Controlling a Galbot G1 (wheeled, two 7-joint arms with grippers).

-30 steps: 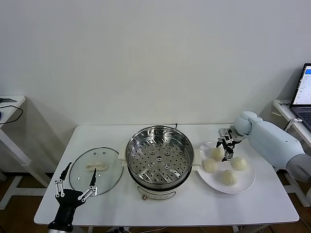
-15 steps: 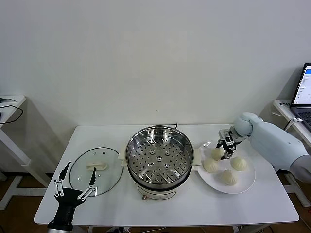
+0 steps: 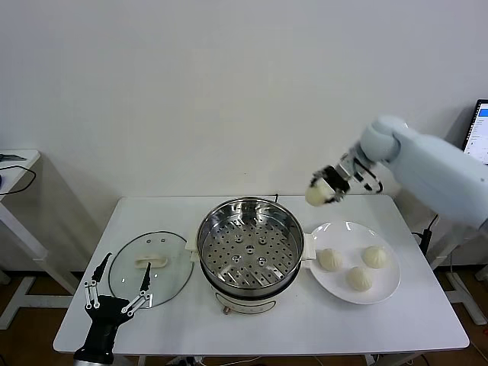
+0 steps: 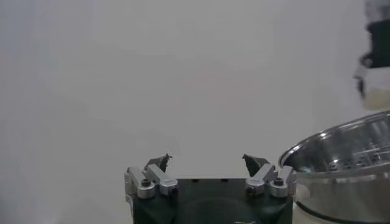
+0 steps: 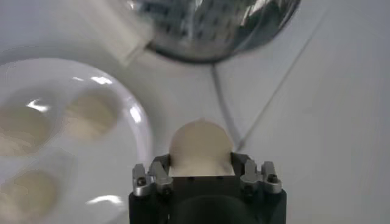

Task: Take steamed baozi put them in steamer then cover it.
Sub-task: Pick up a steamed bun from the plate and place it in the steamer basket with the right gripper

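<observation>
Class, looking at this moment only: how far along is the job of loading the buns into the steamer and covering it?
Done: nothing yet; the steamer tray is bare. In hand: the right gripper holds one baozi in the air between plate and steamer. Left: three baozi wait on the plate, and the glass lid lies on the table by the open left gripper.

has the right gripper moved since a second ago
Yes. The right gripper, shut on a baozi, has risen off the white plate and shifted toward the steamer.
</observation>
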